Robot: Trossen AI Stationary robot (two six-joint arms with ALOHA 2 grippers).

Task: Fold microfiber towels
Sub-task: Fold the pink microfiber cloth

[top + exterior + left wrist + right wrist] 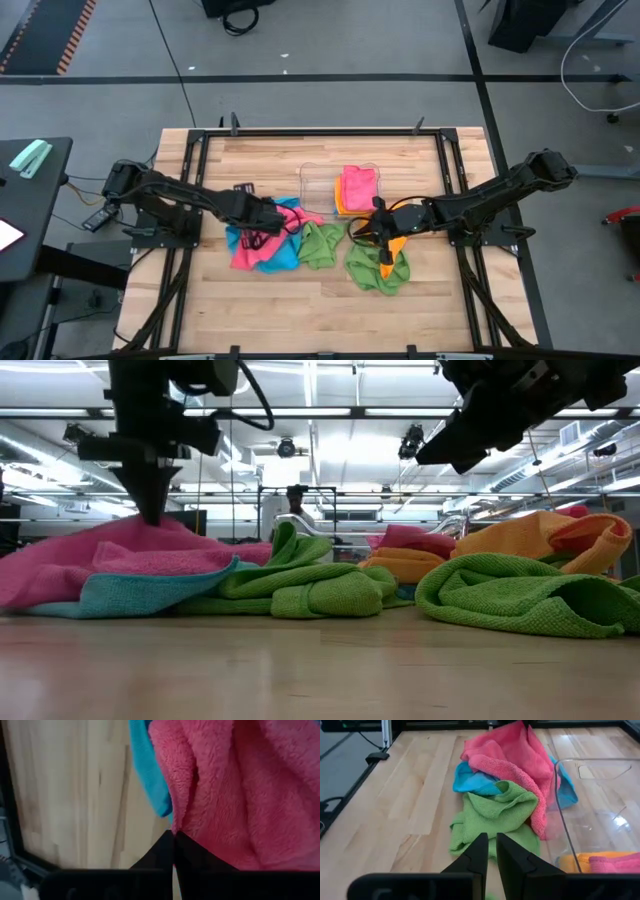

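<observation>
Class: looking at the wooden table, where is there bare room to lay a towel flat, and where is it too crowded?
Bare wood lies along the near edge of the wooden table and at its far-left corner. It is crowded mid-table: the pink and blue microfiber towels, the green microfiber towels and the clear plastic tray.
</observation>
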